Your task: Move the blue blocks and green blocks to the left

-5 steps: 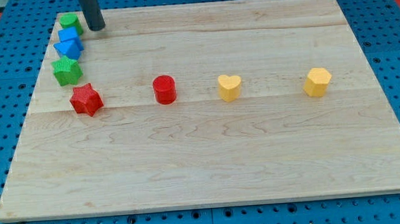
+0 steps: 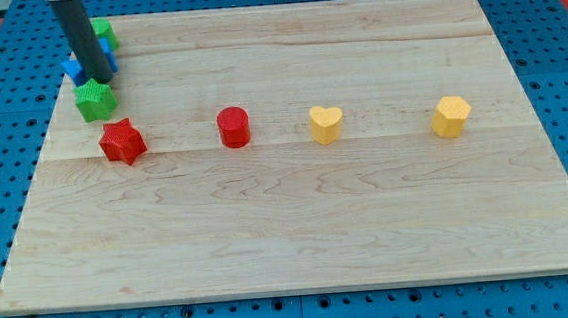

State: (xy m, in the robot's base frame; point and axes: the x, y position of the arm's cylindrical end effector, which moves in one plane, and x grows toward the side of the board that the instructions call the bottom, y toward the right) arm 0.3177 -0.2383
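my tip [image 2: 101, 79] over blue blocks [image 2: 71, 67] — touching green block [image 2: 93, 100]

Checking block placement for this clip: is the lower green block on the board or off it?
On the board. The green block sits inside the wooden board's left edge, just below my tip.

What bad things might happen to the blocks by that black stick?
My tip sits among the blue blocks and green blocks at the wooden board's left edge, so a further push might knock one off. The red star lies just below the lower green block and might get bumped.
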